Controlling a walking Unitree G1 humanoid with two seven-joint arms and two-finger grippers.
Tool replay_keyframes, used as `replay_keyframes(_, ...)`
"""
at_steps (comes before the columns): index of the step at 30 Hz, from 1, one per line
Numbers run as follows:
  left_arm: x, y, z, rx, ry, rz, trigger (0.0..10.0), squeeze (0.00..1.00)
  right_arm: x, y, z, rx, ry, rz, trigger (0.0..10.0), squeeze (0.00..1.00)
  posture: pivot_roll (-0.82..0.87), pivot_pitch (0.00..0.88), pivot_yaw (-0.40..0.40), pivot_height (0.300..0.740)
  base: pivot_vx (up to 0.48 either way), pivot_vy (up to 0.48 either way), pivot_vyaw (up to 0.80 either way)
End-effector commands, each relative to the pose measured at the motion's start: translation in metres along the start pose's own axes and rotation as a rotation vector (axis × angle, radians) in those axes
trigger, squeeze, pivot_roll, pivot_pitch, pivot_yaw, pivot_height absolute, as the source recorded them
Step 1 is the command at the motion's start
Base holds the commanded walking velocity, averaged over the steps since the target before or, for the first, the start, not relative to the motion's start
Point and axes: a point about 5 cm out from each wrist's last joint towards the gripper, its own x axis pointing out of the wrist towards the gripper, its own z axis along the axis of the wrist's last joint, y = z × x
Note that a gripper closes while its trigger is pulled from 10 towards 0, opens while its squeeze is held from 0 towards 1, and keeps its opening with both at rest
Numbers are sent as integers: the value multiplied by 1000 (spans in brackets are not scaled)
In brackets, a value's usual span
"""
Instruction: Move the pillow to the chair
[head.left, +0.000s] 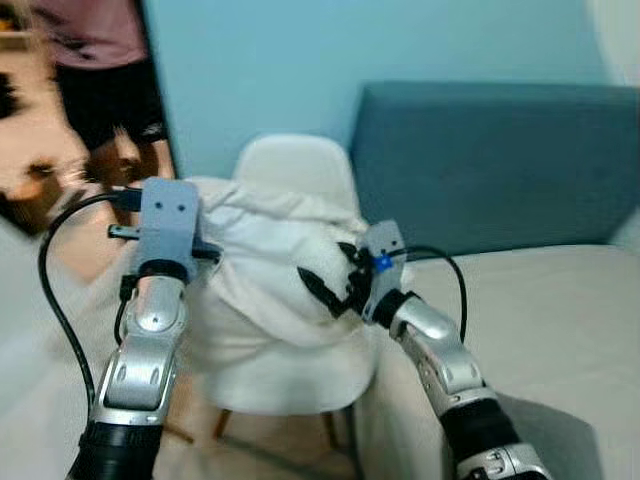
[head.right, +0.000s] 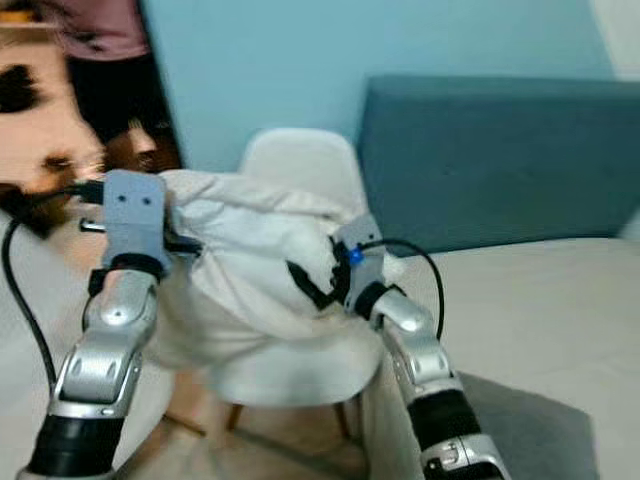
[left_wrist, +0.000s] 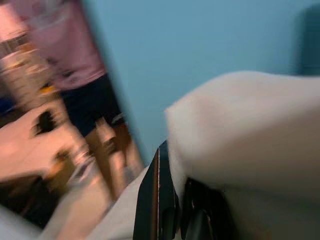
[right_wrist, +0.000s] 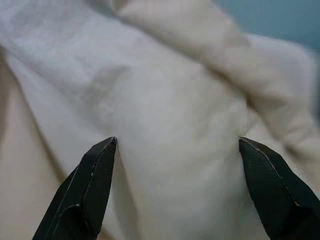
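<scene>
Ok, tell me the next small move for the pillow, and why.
Probably lower it onto the seat. The pillow already hangs over the white chair, held between both hands: the left hand is shut on its edge, and the right hand is open against its side.

I find no legible text, label, brand, number or sign on anything before my grippers; the views are blurred, and all surfaces read as plain.
</scene>
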Motion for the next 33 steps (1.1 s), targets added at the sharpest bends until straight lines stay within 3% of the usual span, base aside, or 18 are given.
replay_keyframes(1, 2, 8, 13, 6, -80, 33, 10000, 0, 3, 5, 1, 25, -9, 18, 10000, 0, 87, 0, -46, 740, 480, 0, 0)
replay_keyframes(9, 2, 4, 14, -3, -80, 28, 10000, 0, 1, 11, -1, 25, -10, 75, 10000, 0, 85, 0, -41, 740, 480, 0, 0)
replay_keyframes(15, 0, -3, 6, -10, -36, 18, 10000, 0, -2, 18, -1, 2, -5, 144, 10000, 0, 83, 0, -37, 740, 66, 0, 800)
replay_keyframes(20, -3, -12, 3, -10, -18, -41, 10000, 0, 0, 11, -12, -6, 85, 70, 10000, 0, 83, 0, -39, 740, 0, 0, 0)
replay_keyframes(26, -4, -24, 2, 13, -6, -105, 10000, 0, -1, 1, -20, -22, 166, 4, 10000, 0, 82, 0, -40, 740, 0, -472, 0)
replay_keyframes(33, -7, -34, -1, -4, 1, -156, 10000, 0, -4, -7, -29, -47, 245, -46, 10000, 0, 79, 0, -40, 740, 0, 0, 0)
